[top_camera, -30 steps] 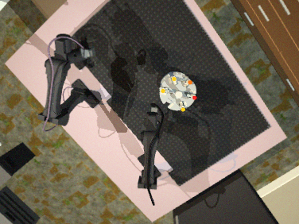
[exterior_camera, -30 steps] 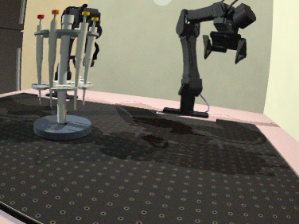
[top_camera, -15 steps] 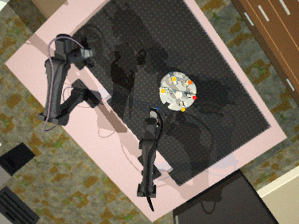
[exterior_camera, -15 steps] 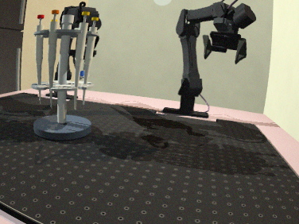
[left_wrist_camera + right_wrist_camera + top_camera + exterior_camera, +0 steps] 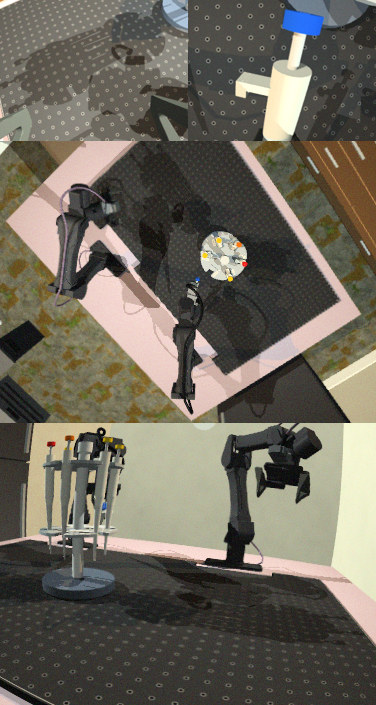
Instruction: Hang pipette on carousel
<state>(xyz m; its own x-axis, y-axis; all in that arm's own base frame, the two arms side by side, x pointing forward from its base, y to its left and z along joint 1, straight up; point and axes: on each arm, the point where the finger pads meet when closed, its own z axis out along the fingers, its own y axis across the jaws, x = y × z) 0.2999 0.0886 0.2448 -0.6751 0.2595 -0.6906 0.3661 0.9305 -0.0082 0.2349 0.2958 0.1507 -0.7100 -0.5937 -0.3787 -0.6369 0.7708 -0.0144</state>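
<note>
Your right gripper (image 5: 192, 294) (image 5: 276, 135) grasps blue-buttoned pipette (image 5: 197, 280) (image 5: 104, 506) (image 5: 288, 94) beside carousel (image 5: 225, 260) (image 5: 77, 548) (image 5: 179, 14) (image 5: 339, 14); your left gripper (image 5: 114, 210) (image 5: 281, 488) (image 5: 89, 109), jaws released, well apart from carousel.

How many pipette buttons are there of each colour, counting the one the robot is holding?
Yellow buttons: 3
Orange button: 1
Red button: 1
Blue button: 1
Total: 6
</note>
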